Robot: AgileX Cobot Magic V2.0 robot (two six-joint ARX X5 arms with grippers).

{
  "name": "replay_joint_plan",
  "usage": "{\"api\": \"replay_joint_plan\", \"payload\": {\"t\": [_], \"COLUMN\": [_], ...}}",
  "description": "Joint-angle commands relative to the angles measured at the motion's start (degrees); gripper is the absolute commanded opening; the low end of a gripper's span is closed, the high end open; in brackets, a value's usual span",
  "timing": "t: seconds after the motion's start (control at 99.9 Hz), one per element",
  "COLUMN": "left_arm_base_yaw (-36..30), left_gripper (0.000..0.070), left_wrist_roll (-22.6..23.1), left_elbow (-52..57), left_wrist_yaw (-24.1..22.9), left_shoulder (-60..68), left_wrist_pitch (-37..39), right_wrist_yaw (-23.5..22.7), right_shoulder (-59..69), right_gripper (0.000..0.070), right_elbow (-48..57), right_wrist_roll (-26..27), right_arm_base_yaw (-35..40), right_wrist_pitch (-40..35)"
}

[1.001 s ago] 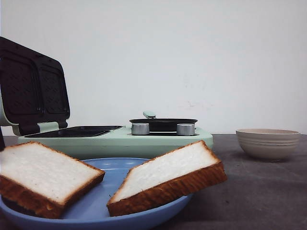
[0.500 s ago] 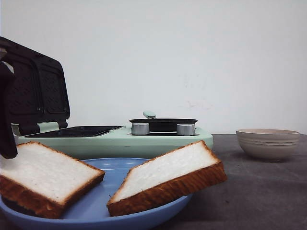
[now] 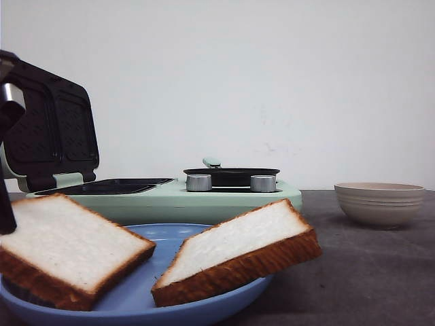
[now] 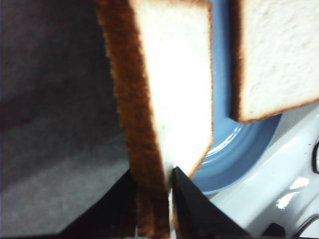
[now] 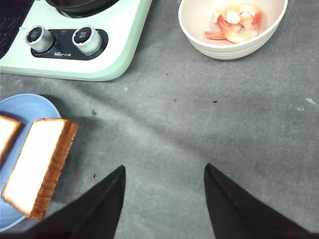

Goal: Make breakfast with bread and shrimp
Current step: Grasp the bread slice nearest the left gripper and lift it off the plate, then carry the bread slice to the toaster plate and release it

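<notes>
Two slices of bread lie on a blue plate (image 3: 166,238). My left gripper (image 4: 153,172) is shut on the crust edge of the left slice (image 4: 172,84). In the front view one dark finger (image 3: 6,217) shows at that slice's (image 3: 68,248) left end. The right slice (image 3: 238,251) leans over the plate's right rim. It also shows in the right wrist view (image 5: 40,164). The shrimp (image 5: 237,22) lies in a beige bowl (image 5: 219,50). My right gripper (image 5: 164,172) is open and empty over the grey table, between the plate and the bowl.
A mint-green breakfast maker (image 3: 163,197) stands behind the plate. Its dark lid (image 3: 47,129) is raised at the left. A small black pan (image 3: 231,175) and two silver knobs (image 5: 62,39) are at its right. The bowl (image 3: 379,202) stands at the right.
My left gripper has come in at the left edge and shut on the left slice. That slice has shifted slightly to the right and risen a little. The right slice has not moved.
</notes>
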Motion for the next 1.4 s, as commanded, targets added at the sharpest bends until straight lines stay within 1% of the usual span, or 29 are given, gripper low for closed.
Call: {"api": "replay_joint_plan", "payload": {"t": [0.0, 0.27, 0.49, 0.821, 1.001, 1.121, 1.251, 1.391], "left_arm_base_yaw": [-0.2, -0.2, -0.2, -0.2, -0.2, -0.2, -0.4, -1.1], "left_gripper": [0.0000, 0.0000, 0.0000, 0.0001, 0.0002, 0.0003, 0.0003, 0.0003], "left_wrist_roll": [1.0, 1.0, 0.8, -2.8, -4.7, -6.0, -7.5, -8.2], "left_elbow": [0.5, 0.5, 0.5, 0.5, 0.5, 0.5, 0.5, 0.5], "left_wrist_yaw": [0.2, 0.3, 0.2, 0.2, -0.3, -0.8, -3.5, -6.2], "left_shoulder": [0.8, 0.2, -4.0, -14.2, -18.8, -21.1, -22.7, -23.0], "left_wrist_pitch": [0.2, 0.1, 0.6, 4.8, 9.3, 13.9, 19.8, 26.1], "right_wrist_yaw": [-0.2, -0.2, -0.2, -0.2, -0.2, -0.1, -0.2, -0.2], "right_shoulder": [0.2, 0.2, 0.2, 0.2, 0.2, 0.2, 0.2, 0.2], "right_gripper": [0.0306, 0.0306, 0.0306, 0.0306, 0.0306, 0.0306, 0.0306, 0.0306], "right_elbow": [0.7, 0.7, 0.7, 0.7, 0.7, 0.7, 0.7, 0.7], "right_wrist_roll": [-0.6, -0.6, -0.6, -0.4, -0.4, -0.3, -0.2, -0.2], "right_arm_base_yaw": [0.0, 0.0, 0.0, 0.0, 0.0, 0.0, 0.0, 0.0], "right_wrist_pitch": [0.4, 0.4, 0.4, 0.4, 0.4, 0.4, 0.4, 0.4]}}
